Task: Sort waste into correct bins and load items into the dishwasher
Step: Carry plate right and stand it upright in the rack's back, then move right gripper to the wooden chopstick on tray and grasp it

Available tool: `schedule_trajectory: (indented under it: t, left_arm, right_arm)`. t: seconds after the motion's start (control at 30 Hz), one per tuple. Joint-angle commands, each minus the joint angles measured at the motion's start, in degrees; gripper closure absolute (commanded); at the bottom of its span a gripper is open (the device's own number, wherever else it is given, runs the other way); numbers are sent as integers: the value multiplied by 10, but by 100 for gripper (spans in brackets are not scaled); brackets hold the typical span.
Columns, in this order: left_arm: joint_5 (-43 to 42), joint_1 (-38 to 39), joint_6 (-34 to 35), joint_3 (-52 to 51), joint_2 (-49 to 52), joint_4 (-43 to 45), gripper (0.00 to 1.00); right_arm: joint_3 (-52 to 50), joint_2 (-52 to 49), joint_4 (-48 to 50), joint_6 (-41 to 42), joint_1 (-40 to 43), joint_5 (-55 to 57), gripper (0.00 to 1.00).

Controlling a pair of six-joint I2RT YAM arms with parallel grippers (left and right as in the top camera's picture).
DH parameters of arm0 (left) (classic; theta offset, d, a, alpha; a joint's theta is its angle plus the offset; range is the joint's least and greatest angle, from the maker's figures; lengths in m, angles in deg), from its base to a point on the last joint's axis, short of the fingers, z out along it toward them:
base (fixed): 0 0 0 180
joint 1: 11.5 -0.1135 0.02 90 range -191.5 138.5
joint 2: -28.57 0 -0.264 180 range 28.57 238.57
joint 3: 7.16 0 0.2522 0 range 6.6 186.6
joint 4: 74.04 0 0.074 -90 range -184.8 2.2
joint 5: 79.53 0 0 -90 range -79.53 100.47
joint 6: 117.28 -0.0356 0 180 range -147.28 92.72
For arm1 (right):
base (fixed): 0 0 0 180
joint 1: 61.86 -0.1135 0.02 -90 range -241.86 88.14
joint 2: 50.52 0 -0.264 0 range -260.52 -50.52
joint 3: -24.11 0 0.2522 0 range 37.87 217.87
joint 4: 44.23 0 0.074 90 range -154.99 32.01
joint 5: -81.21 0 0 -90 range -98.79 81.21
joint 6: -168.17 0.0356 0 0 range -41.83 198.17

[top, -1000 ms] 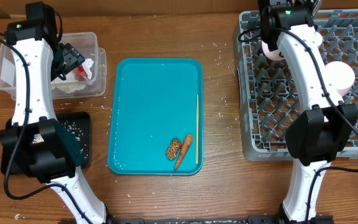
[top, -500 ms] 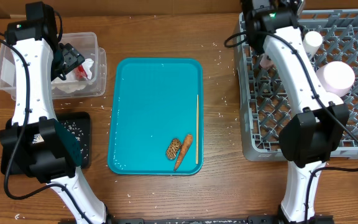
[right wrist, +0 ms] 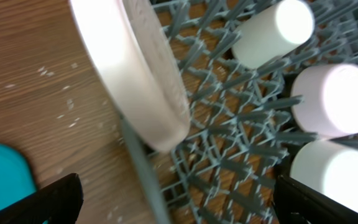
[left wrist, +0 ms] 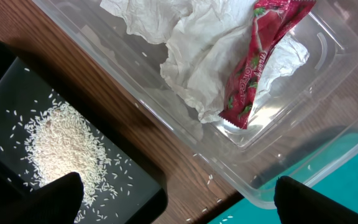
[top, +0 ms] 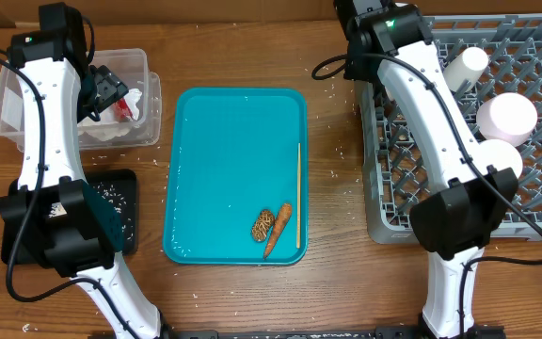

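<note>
Left pincer [left wrist: 176, 199]: wide open, empty, hanging over the near edge of the clear tub [left wrist: 328, 81].
Right pincer [right wrist: 173, 202]: wide open, empty, at the left edge of the grey rack [right wrist: 229, 143].
Clear tub contents: crumpled white paper [left wrist: 197, 56] with red wrapper [left wrist: 260, 56] lying on it; print on wrapper too small to read.
Black tray [left wrist: 135, 193]: just beside the tub, heap of white rice [left wrist: 58, 146] inside, stray grains around it.
Teal tray [top: 233, 141]: on the counter [top: 332, 207] between the arms; carries brown speckled lump [top: 263, 224], carrot stick [top: 278, 229] touching or just beside it, chopstick [top: 298, 193] along the right rim.
Grey rack load: white plate [right wrist: 135, 74] on edge at the left side; three white cups or bowls [right wrist: 334, 102] further right, standing apart.
Writing: small white sticker on the left arm base [top: 56, 210], not legible.
</note>
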Motion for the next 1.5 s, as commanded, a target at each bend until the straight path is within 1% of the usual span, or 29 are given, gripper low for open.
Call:
schedule_trajectory:
  t: [0.0,0.13,0.2,0.3,0.37,0.4,0.53,0.63,0.83,0.97,1.03,1.13,1.37,1.47]
  left_arm:
    - [6,-2,2,4,-9,1,0]
    - [6,-2,2,4,-9,1,0]
    - [6,-2,2,4,-9,1,0]
    - [6,-2,2,4,-9,1,0]
    - [6,-2,2,4,-9,1,0]
    - [6,-2,2,4,-9,1,0]
    - [6,-2,2,4,-9,1,0]
    - [6,-2,2,4,-9,1,0]
    - [6,-2,2,4,-9,1,0]
    - [6,-2,2,4,-9,1,0]
    - [6,-2,2,4,-9,1,0]
    - [6,-2,2,4,-9,1,0]
    - [6,-2,2,4,-9,1,0]
    - [6,-2,2,4,-9,1,0]
  right_arm:
    - [25,45,-10,3,2,-82,0]
    - [25,56,-33,3,3,-156,0]
    - [25,57,-45,-4,3,-233,0]
    - [17,55,-54,-68,-2,-363,0]
    - [6,54,-60,-87,-8,-420,0]
    - [-3,53,-64,-86,-14,-431,0]
    - [-58,52,-56,-76,-49,-432,0]
    - [-119,52,-21,-50,-81,-431,0]
    - [-272,52,109,0,-149,-427,1]
    - [-351,52,204,6,-177,-425,8]
    - [-375,52,233,9,-185,-419,11]
    - [-395,51,257,9,-189,-399,11]
    - [-404,51,272,9,-189,-297,12]
    - [-404,47,279,9,-189,-280,12]
